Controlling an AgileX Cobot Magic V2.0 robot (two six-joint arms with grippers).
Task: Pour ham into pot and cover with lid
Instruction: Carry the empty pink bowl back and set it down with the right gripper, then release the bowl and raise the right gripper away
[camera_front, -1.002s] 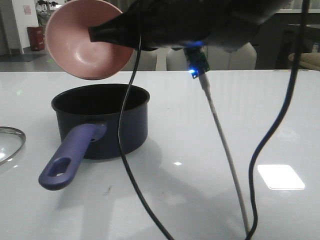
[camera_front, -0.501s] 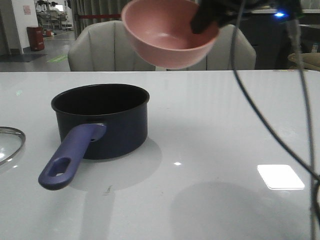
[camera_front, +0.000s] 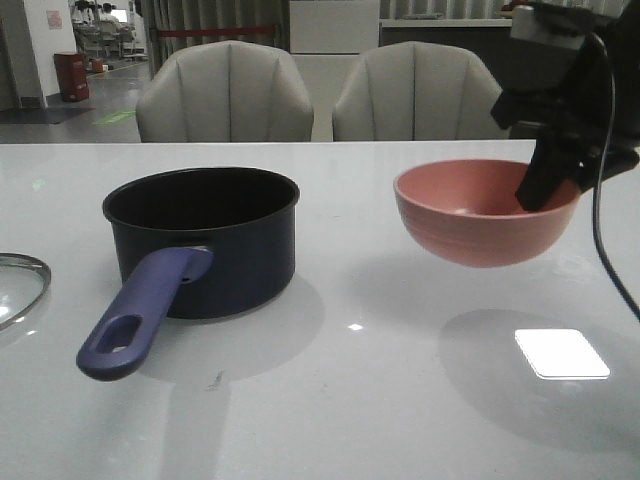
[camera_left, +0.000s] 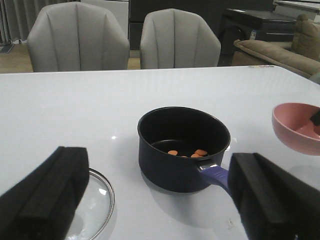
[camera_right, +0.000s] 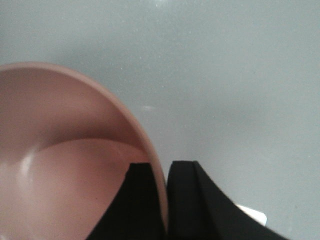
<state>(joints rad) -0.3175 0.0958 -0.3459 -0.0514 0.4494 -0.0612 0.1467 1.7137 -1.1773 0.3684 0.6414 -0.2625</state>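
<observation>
Several small orange pieces of ham (camera_left: 187, 152) lie on the floor of the pot (camera_front: 205, 235), so you can judge the pour as done; from the front the pot's wall hides them, and only your left wrist camera looks down into it. The pot sits upright with its handle (camera_front: 140, 315) pointing toward you.

Your right gripper (camera_right: 162, 195) pinches the rim of the pink bowl (camera_front: 485, 212), one finger inside and one outside, and the bowl hangs upright just above the table (camera_front: 330, 410) well right of the pot, likely on its way to being set down. It looks empty.

Your left gripper (camera_left: 160, 195) hangs wide open with nothing between its fingers, beside the lid (camera_front: 20, 285). The lid rests flat on the table left of the pot, cut off at the frame edge, its knob out of sight.
</observation>
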